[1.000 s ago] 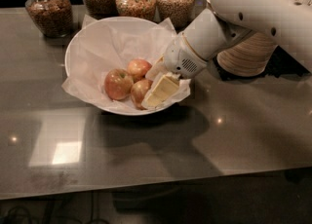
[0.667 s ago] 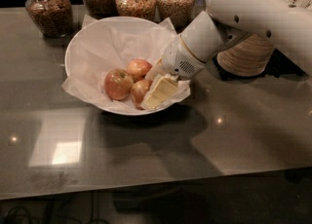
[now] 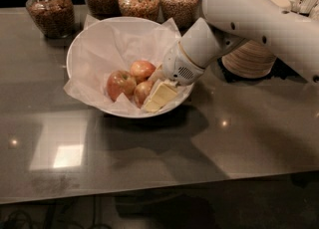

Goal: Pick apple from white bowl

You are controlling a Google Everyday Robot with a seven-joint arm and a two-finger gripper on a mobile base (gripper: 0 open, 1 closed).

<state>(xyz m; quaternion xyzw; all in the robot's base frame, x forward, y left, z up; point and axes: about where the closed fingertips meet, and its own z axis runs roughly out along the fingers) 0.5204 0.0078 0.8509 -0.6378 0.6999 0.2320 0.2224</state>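
Note:
The white bowl (image 3: 94, 44), lined with crumpled white tissue paper, stands on the dark table at the centre left. Three small apples lie in it. The yellowest apple (image 3: 140, 92) is at the front right of the group. A redder apple (image 3: 119, 83) is to its left and a pinkish-red apple (image 3: 142, 68) is behind it. My gripper (image 3: 158, 96) reaches down into the bowl from the right, over the near right rim. It sits right beside the yellow apple and hides that apple's right side.
Several glass jars of grain (image 3: 50, 10) stand along the back edge behind the bowl. A stack of beige paper bowls (image 3: 248, 59) stands at the right, partly behind my white arm (image 3: 249, 19). Bare grey tabletop (image 3: 149, 153) lies in front.
My gripper has shifted slightly left and down, closer against the yellow apple. The apples and the bowl have not moved.

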